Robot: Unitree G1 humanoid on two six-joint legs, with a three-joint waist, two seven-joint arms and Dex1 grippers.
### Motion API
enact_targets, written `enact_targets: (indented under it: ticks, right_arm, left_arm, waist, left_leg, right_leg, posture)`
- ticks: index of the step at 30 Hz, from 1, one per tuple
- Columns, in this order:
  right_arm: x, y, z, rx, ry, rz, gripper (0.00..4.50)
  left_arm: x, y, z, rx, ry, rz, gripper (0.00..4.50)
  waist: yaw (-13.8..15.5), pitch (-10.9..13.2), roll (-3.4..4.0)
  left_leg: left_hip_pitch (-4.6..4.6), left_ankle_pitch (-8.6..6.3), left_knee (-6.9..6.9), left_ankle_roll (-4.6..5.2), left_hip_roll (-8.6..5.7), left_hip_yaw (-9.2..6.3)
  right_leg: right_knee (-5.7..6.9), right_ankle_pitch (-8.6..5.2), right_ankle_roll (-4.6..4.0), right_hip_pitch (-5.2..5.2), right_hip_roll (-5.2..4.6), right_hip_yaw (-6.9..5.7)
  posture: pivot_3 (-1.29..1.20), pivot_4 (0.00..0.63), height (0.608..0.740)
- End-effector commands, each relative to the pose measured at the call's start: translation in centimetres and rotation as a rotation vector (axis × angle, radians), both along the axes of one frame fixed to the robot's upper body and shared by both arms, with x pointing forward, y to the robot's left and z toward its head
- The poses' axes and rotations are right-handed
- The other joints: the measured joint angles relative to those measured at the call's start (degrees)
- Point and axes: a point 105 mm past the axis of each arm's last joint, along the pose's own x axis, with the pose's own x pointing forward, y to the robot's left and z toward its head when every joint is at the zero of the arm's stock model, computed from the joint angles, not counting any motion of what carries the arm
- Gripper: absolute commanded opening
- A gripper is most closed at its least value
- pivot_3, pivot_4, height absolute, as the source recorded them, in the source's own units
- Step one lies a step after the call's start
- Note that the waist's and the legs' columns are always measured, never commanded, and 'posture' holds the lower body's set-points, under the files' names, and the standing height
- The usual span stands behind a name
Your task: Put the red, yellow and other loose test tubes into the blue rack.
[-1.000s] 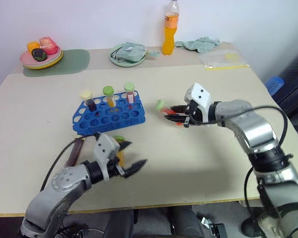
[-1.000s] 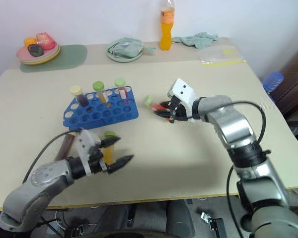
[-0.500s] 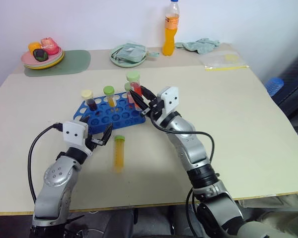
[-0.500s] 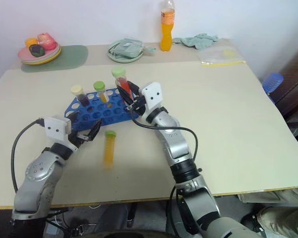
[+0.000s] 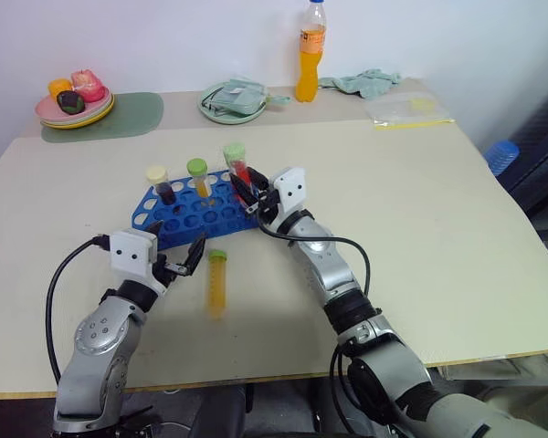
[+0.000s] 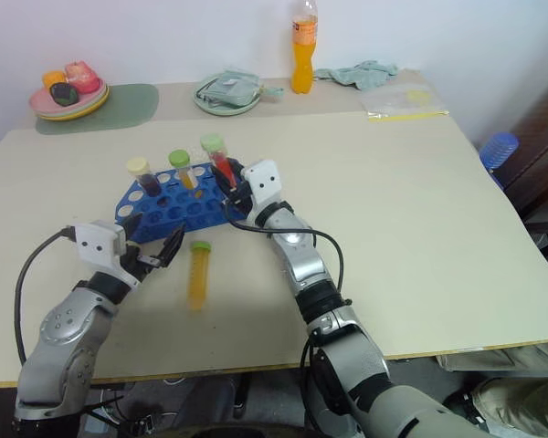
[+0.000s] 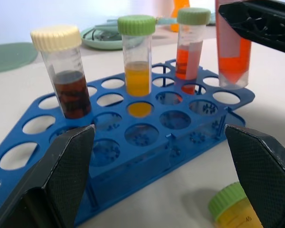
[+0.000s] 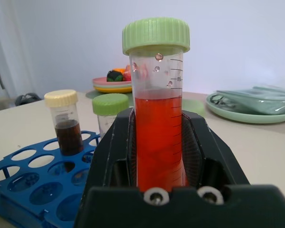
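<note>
The blue rack [image 5: 184,222] stands left of the table's middle. It holds a dark tube with a cream cap [image 5: 161,185], a yellow one with a green cap [image 5: 199,177] and a red one [image 7: 189,45]. My right gripper [image 5: 247,188] is shut on another red test tube [image 8: 156,137] with a green cap. It holds that tube upright just over the holes at the rack's right end. A yellow test tube [image 5: 217,283] lies loose on the table in front of the rack. My left gripper [image 5: 178,252] is open, just left of that tube's cap and facing the rack.
Along the back stand an orange drink bottle [image 5: 312,55], a green plate with a cloth [image 5: 235,99], a plate of fruit [image 5: 73,99] on a green mat, a crumpled cloth [image 5: 365,82] and a plastic bag [image 5: 411,109]. A blue object [image 5: 502,155] sits off the table's right edge.
My right gripper has carried the red tube left from the open table to the rack's right end, turned it upright and then lowered it. My left gripper has drawn left, away from the yellow tube.
</note>
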Motion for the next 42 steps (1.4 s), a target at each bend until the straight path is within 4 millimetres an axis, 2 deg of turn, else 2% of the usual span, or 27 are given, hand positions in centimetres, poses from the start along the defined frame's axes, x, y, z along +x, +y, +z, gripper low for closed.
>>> enact_targets:
  ticks: [1,15,23,25,26,27,30,31,36,42]
  right_arm:
    - [0.1,0.6,1.5,0.028,-0.042,0.01,1.09]
    - [0.5,1.0,0.7,0.037,-0.015,-0.003,1.09]
    - [0.0,0.8,0.4,0.088,0.009,0.043,1.09]
    - [0.0,0.7,0.4,0.095,0.011,0.042,1.94]
    - [0.1,0.6,0.4,0.098,0.011,0.041,2.21]
    - [0.0,0.5,0.7,0.109,0.003,0.04,2.72]
    - [-0.3,0.3,2.1,0.137,-0.063,0.034,4.17]
    - [-0.5,0.3,2.7,0.144,-0.087,0.036,4.42]
    - [-1.7,-0.3,4.7,0.136,-0.185,0.08,4.42]
    - [-1.6,-1.1,4.2,0.122,-0.1,0.083,4.42]
  left_arm:
    - [-0.4,-1.1,1.0,-0.011,-0.026,-0.054,4.5]
    - [-0.5,-1.6,0.8,-0.012,-0.006,-0.081,4.5]
    - [-0.6,-1.2,0.3,-0.009,-0.001,-0.076,4.5]
    - [-0.7,-1.2,0.3,-0.01,-0.001,-0.077,4.5]
    - [-0.7,-1.3,0.3,-0.01,-0.001,-0.077,4.5]
    - [-0.7,-1.3,0.3,-0.01,-0.001,-0.078,4.5]
    - [-0.6,-1.5,0.4,-0.014,-0.003,-0.076,4.5]
    - [-0.6,-1.5,0.5,-0.016,-0.006,-0.073,4.5]
    - [-0.5,-1.4,1.7,-0.036,-0.032,-0.053,4.5]
    - [-0.5,-1.4,1.6,-0.035,-0.027,-0.05,4.5]
  waist:
    - [0.0,0.0,0.0]
    - [0.0,0.0,0.01]
    - [-0.02,0.0,0.01]
    - [-0.02,0.0,0.01]
    - [-0.01,0.0,0.01]
    - [-0.01,0.0,0.01]
    - [-0.03,0.0,0.01]
    - [-0.04,0.0,0.02]
    - [-0.02,0.01,0.03]
    - [0.05,0.01,0.03]
  left_leg:
    - [0.0,0.0,0.0,0.0,0.0,0.0]
    - [0.0,0.01,0.0,-0.02,0.0,-0.01]
    - [0.01,0.01,0.0,-0.02,0.0,-0.02]
    - [0.01,0.01,0.0,-0.02,0.0,-0.02]
    - [0.01,0.01,0.0,-0.02,0.0,-0.02]
    - [0.01,0.01,0.0,-0.02,0.0,-0.03]
    - [0.01,0.01,-0.01,-0.02,0.0,-0.03]
    - [0.01,0.01,-0.01,-0.02,0.0,-0.03]
    - [0.0,0.01,-0.01,-0.02,0.0,-0.05]
    - [0.0,0.01,-0.01,-0.02,0.0,-0.06]
  right_leg:
    - [0.0,0.0,0.0,0.0,0.0,0.0]
    - [0.01,0.0,0.0,0.0,0.0,0.0]
    - [0.01,0.0,0.0,0.01,0.0,0.0]
    - [0.02,0.0,0.0,0.0,0.0,0.0]
    - [0.02,0.0,0.0,0.0,0.0,0.0]
    - [0.02,0.0,0.0,0.0,0.0,0.0]
    - [0.02,0.0,0.0,0.0,0.0,0.0]
    - [0.01,0.0,0.0,0.0,0.0,0.0]
    - [0.02,0.0,0.0,-0.01,0.0,0.0]
    - [0.02,0.0,0.0,-0.01,0.0,0.0]
  posture:
    - [0.0,0.15,0.74]
    - [0.0,0.15,0.74]
    - [0.0,0.15,0.74]
    - [0.0,0.15,0.74]
    - [0.0,0.15,0.74]
    - [0.0,0.15,0.74]
    - [0.0,0.15,0.74]
    - [0.0,0.15,0.74]
    - [0.0,0.15,0.74]
    - [0.0,0.15,0.74]
